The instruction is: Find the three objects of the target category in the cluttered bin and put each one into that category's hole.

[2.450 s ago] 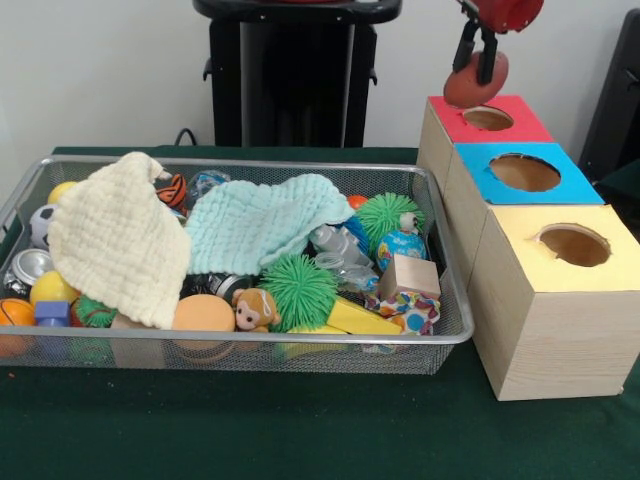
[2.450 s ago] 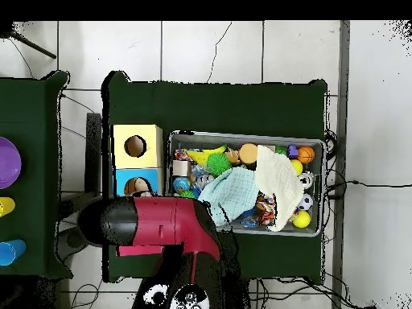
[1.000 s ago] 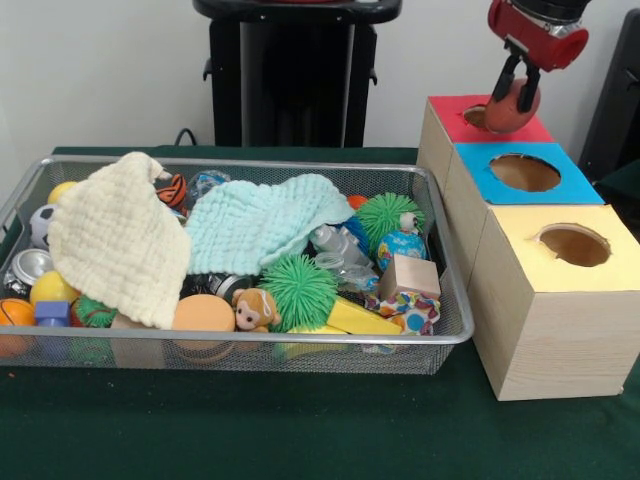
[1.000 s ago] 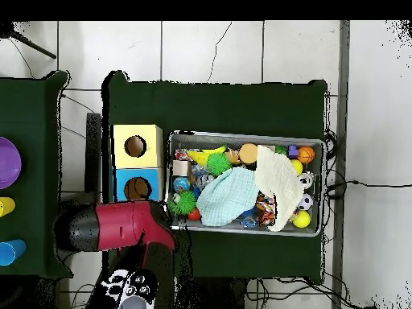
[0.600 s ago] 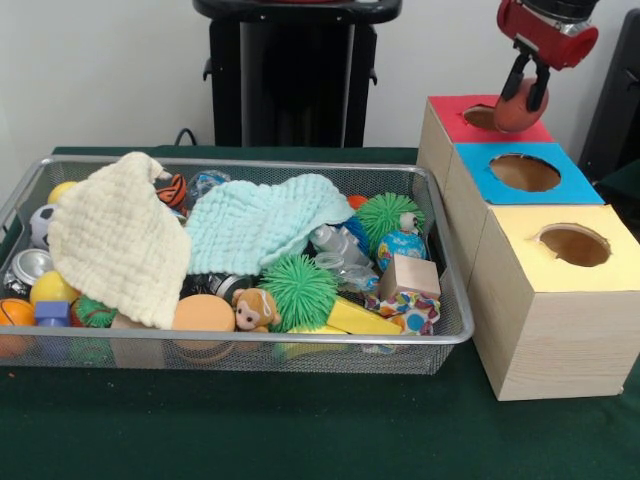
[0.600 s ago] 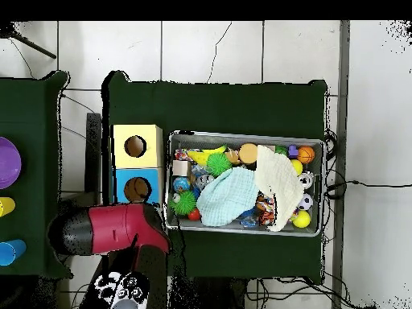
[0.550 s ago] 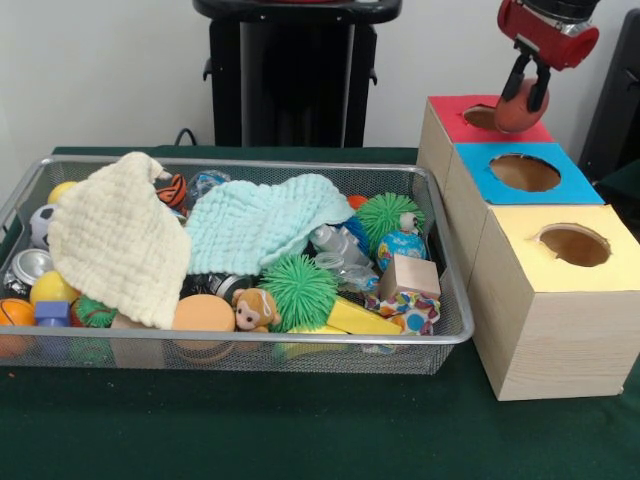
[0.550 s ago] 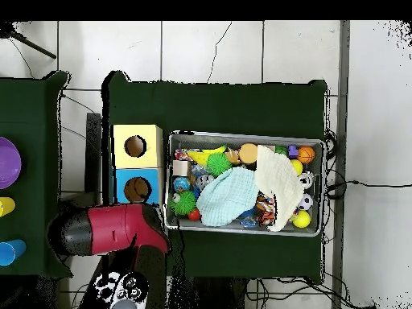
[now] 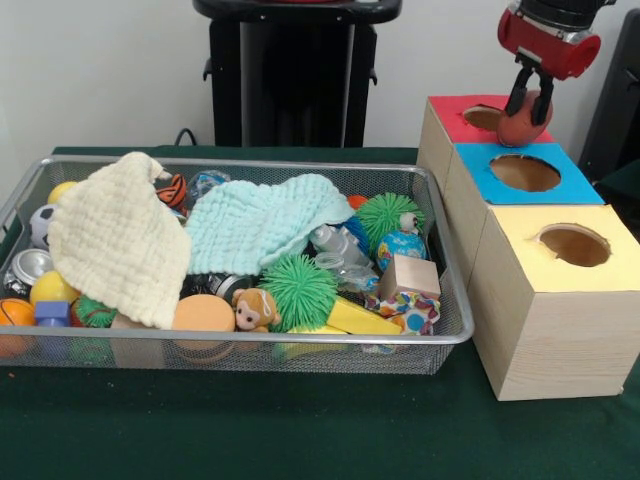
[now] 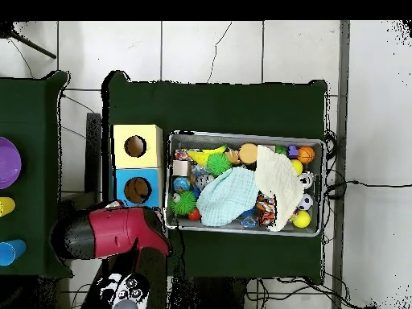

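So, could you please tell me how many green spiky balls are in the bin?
2: one green spiky ball sits at the near middle beside the monkey toy; the other lies further back, toward the boxes. The cloths may hide more.

Claw (image 9: 530, 105) carried orange ball (image 9: 522, 126) across red box (image 9: 487, 118), lower, toward blue box (image 9: 527, 174).

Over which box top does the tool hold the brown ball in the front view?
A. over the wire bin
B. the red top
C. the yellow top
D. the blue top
B: the tool grips the brown ball over the red top, beside its hole.
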Robot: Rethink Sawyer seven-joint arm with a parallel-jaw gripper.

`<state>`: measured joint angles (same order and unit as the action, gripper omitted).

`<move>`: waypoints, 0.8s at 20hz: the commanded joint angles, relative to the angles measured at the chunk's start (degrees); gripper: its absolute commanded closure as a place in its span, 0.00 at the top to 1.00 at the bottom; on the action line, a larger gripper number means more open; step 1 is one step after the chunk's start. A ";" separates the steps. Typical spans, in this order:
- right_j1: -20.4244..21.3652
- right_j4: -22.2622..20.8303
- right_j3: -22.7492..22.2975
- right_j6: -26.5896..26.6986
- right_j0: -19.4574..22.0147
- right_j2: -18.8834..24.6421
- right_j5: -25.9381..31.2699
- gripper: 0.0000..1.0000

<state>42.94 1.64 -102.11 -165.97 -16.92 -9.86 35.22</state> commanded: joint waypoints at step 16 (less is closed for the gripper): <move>0.02 1.08 -9.20 -6.77 -2.86 0.50 -6.12 0.00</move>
<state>44.49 1.67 -105.00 -165.97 -19.40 -10.58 33.07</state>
